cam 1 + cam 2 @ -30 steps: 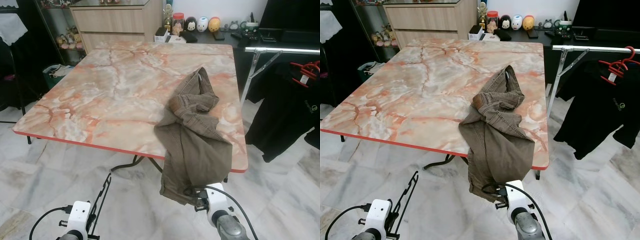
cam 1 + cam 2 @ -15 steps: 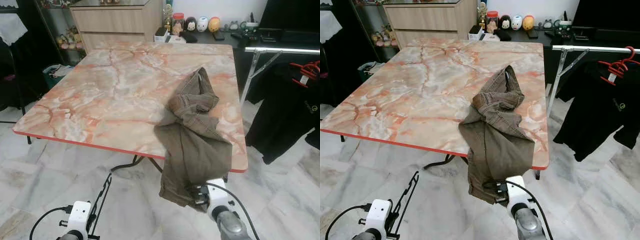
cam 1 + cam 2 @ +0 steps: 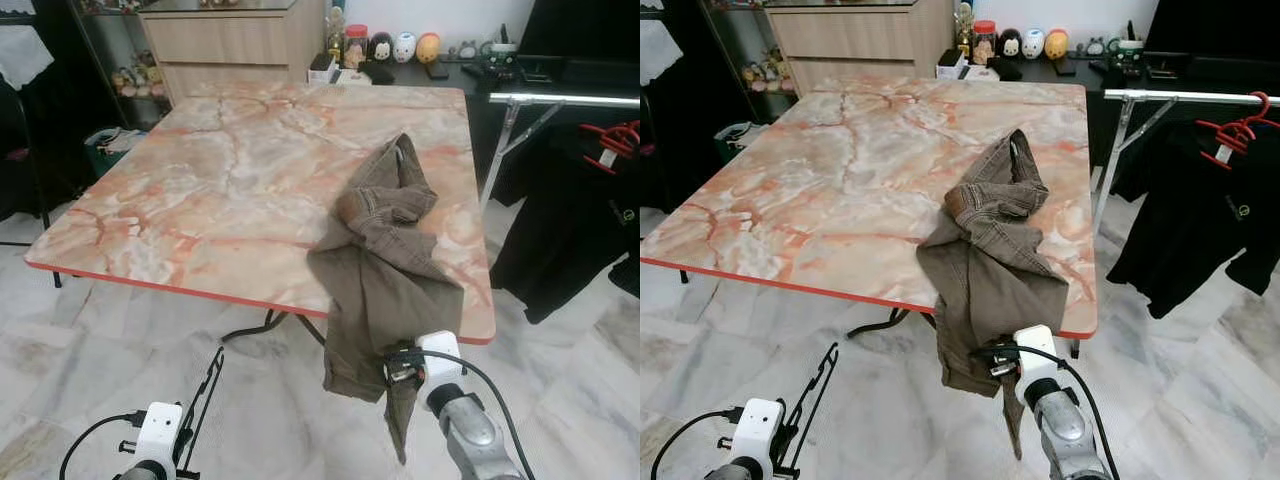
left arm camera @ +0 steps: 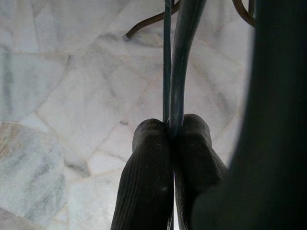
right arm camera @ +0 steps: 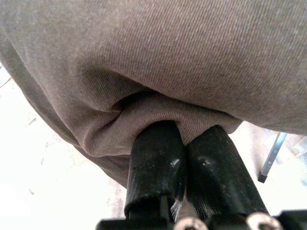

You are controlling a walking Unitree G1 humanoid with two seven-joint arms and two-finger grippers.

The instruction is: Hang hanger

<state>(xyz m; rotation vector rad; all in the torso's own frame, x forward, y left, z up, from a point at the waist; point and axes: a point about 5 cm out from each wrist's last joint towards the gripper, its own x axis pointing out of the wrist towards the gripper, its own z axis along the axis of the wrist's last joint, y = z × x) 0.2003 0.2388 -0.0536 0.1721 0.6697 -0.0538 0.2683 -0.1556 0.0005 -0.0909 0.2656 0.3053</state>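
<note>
Brown trousers [image 3: 385, 250] lie crumpled on the marble-patterned table [image 3: 200, 180], one leg hanging over its near edge. My right gripper [image 3: 392, 368] is just below that edge, shut on a fold of the hanging leg; the right wrist view shows the fingers [image 5: 156, 153] pinching bunched brown cloth. A strip of the leg dangles below the gripper. Low on the left, my left gripper [image 4: 171, 127] is shut on the thin bars of a black hanger [image 3: 205, 395], which sticks up over the floor in front of the table.
A silver clothes rail [image 3: 560, 99] stands at the right with red hangers [image 3: 612, 140] and a black T-shirt [image 3: 570, 220]. A wooden cabinet [image 3: 230, 45] and a dark shelf with figurines [image 3: 400, 47] stand behind the table. The floor is marble tile [image 3: 90, 340].
My right gripper has risen toward the table's edge with the trouser leg in it, and a strip of cloth now hangs below it. The left arm and hanger have not moved.
</note>
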